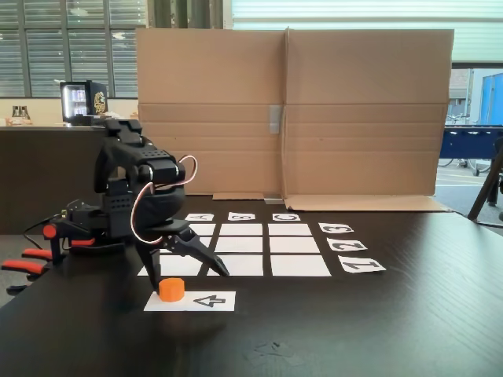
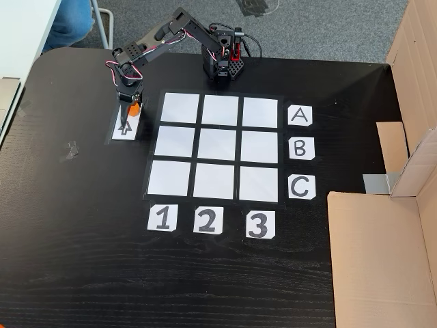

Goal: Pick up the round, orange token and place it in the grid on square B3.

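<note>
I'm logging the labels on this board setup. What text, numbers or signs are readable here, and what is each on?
"A", "B", "C": white cards right of the grid in the fixed view from above.
"1", "2", "3": white cards below it.
Arrow sign: white paper strip holding the token.
Round logo on the background appliance: too blurred to read.

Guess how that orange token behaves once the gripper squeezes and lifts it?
The token looks like a short, solid plastic cylinder: probably stiff and light. Standing on its flat end on the arrow strip, it shouldn't roll unless tipped. The open gripper straddles it; curved, smooth sides might slip.
</note>
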### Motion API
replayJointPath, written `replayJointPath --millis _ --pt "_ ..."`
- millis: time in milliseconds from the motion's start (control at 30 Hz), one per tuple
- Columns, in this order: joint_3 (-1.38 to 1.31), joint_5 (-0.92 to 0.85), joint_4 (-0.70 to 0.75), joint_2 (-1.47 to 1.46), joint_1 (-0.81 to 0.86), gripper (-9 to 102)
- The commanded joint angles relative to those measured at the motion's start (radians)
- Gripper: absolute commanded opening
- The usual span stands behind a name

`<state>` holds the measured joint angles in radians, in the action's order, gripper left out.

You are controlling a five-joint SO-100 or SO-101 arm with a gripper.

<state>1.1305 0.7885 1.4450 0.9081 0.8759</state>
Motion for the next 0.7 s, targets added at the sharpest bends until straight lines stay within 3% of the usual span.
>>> replayJointPath --millis 0,333,433,667 --pt "0.002 0.012 0.008 0.026 -0.018 -1" --pt "-0.014 0.064 -0.015 0.095 -0.003 -1" --pt "0.069 0.029 -0.094 0.238 -0.012 -1" --pt "0.261 -0.025 -0.107 0.646 -0.196 -1"
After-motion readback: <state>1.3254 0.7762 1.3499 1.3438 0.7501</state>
